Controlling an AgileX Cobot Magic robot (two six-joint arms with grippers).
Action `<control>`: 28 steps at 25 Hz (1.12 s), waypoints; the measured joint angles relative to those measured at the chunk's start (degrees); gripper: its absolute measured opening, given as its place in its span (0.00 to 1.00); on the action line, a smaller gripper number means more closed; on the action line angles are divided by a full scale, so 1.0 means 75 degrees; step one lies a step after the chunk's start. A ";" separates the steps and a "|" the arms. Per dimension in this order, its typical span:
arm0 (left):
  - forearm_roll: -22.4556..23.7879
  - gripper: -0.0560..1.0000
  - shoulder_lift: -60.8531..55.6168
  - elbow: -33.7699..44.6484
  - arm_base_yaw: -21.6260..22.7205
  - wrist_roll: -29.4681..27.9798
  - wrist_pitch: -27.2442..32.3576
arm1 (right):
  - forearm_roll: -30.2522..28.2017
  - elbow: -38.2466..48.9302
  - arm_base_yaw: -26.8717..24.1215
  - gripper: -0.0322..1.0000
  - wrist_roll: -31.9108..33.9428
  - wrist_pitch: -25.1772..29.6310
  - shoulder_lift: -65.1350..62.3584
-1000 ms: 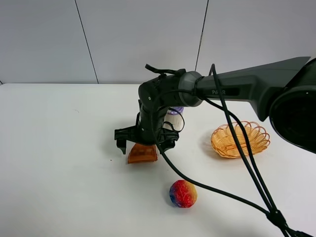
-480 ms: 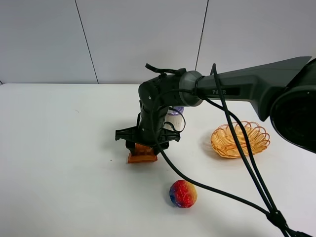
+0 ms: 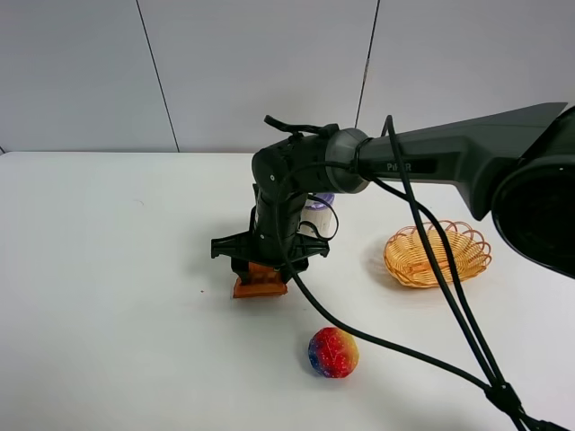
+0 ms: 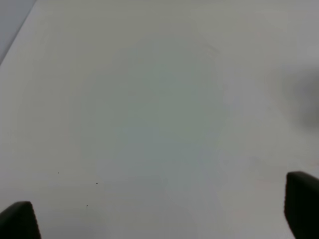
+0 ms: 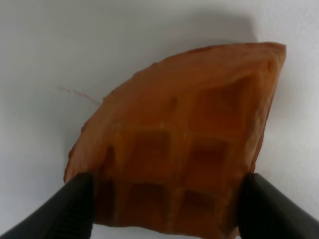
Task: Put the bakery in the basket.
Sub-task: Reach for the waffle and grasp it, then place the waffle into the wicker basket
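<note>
Waffle (image 5: 179,149) pinched at both sides by right claw (image 3: 263,269), low at worktop (image 3: 108,269), well apart from basket (image 3: 396,258). Left claw (image 4: 159,214) spread above worktop.

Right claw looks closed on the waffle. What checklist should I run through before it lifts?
1. Right claw fingers on both sides of the waffle: ok.
2. Grip firm enough to lift: cannot tell.
3. Basket empty, open for a drop: ok.
4. Rainbow ball apart from waffle and basket: ok.
5. Left claw open, holding nothing, over the table: ok.
</note>
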 joint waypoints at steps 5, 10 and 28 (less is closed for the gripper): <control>0.0000 0.99 0.0000 0.0000 0.0000 0.0000 0.0000 | -0.0002 -0.0009 0.0000 0.60 -0.0074 0.0066 -0.0034; 0.0000 0.99 0.0000 0.0000 0.0000 0.0000 0.0000 | -0.0081 -0.0248 0.0000 0.20 -0.0180 0.0265 -0.0138; 0.0000 0.99 0.0000 0.0000 0.0000 0.0000 0.0000 | -0.0214 -0.0307 0.0060 0.10 -0.0423 0.0585 -0.0436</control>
